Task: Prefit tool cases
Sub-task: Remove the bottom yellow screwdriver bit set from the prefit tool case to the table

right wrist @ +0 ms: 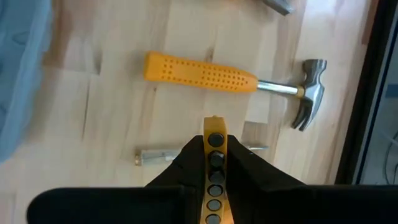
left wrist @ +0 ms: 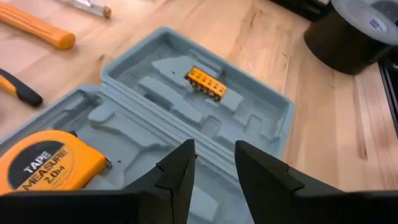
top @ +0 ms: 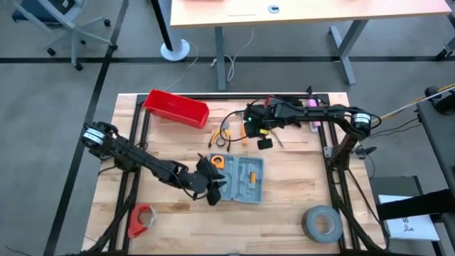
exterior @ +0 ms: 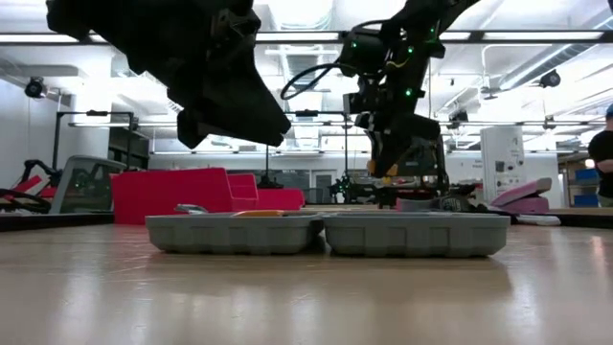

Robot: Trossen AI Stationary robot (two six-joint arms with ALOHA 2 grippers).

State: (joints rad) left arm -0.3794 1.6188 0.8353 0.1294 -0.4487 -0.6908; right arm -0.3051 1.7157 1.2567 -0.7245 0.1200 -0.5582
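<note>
Case [top: 243,179] lies open and flat near table centre, slightly toward 6 o'clock, both halves up, grey recesses showing. One half carries an orange tape measure [left wrist: 46,167]; the other holds a small orange bit holder [left wrist: 205,83] seated in a recess. Left gripper [top: 210,181] hangs over the case's 9 o'clock edge, beside the tape measure; fingers [left wrist: 180,171] spread a little, nothing between them, tips above the hinge line in the wrist view. Right gripper [top: 264,139] is at 12 o'clock of the case, raised off the table, pinching a yellow bit strip [right wrist: 214,168] with a row of dark sockets, held upright between the pads. Under it on the wood: a hammer [right wrist: 249,84] with yellow handle, and a screwdriver with a clear handle. Red bin [top: 176,108] at 10 o'clock of the case, well apart. Tape roll [top: 322,222] at 4 o'clock near the table edge. Red clamp-like tool [top: 141,219] at 8 o'clock. Loose orange-handled tools [top: 220,135] lie between bin and right gripper.
</note>
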